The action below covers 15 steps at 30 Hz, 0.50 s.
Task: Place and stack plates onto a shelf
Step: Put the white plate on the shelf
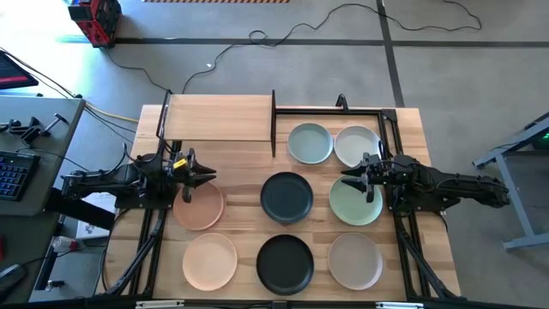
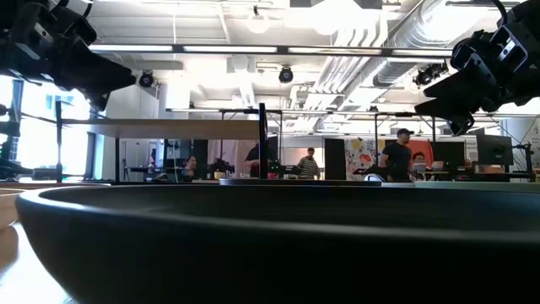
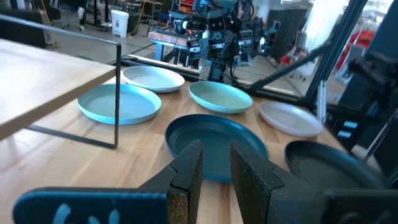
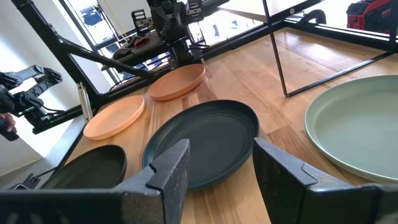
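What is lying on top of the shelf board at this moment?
Nothing: the shelf top is bare wood in the high view, with no plate on it. All eight plates are on the table, like the blue-grey plate beside it. The space under the board is covered from above.

Even daylight floods the desk (image 1: 240,154) seen from above, with soft, short shadows beneath the plates. At desk level, ceiling strip lights (image 2: 253,49) blaze and a window (image 2: 21,127) blows out white, leaving both arms in silhouette; the near dark plate (image 2: 278,236) looms blurred. Beyond the left fingers (image 3: 186,171), a dark teal plate (image 3: 214,146) carries a faint sheen.
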Available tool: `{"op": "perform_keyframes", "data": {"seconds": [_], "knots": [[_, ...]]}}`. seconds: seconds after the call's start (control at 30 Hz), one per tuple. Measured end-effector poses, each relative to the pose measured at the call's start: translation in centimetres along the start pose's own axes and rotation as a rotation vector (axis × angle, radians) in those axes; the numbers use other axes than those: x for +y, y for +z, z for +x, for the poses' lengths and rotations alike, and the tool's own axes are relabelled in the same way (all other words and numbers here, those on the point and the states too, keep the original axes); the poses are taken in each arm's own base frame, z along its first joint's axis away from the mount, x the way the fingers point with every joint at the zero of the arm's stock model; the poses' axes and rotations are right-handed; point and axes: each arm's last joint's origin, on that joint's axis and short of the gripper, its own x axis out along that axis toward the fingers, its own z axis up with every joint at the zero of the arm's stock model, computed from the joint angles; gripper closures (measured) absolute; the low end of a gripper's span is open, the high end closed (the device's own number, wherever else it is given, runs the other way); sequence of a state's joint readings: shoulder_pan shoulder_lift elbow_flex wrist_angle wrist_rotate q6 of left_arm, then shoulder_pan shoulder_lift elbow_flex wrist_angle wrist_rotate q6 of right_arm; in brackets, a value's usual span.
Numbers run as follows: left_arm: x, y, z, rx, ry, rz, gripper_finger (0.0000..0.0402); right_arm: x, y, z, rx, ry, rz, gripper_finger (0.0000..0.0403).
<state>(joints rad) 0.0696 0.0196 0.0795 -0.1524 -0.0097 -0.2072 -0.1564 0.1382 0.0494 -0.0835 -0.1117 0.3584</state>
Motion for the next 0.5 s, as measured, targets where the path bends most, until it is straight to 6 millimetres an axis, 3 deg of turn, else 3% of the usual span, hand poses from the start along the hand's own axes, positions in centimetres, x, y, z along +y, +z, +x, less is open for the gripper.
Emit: {"op": "perform_keyframes", "data": {"seconds": [0.5], "knots": [[0.01, 0.0, 0.0, -0.001, 0.003, -0.027, 0.033, 0.0, 0.0, 0.0, 0.0, 0.0, 0.0, 0.0243]]}}
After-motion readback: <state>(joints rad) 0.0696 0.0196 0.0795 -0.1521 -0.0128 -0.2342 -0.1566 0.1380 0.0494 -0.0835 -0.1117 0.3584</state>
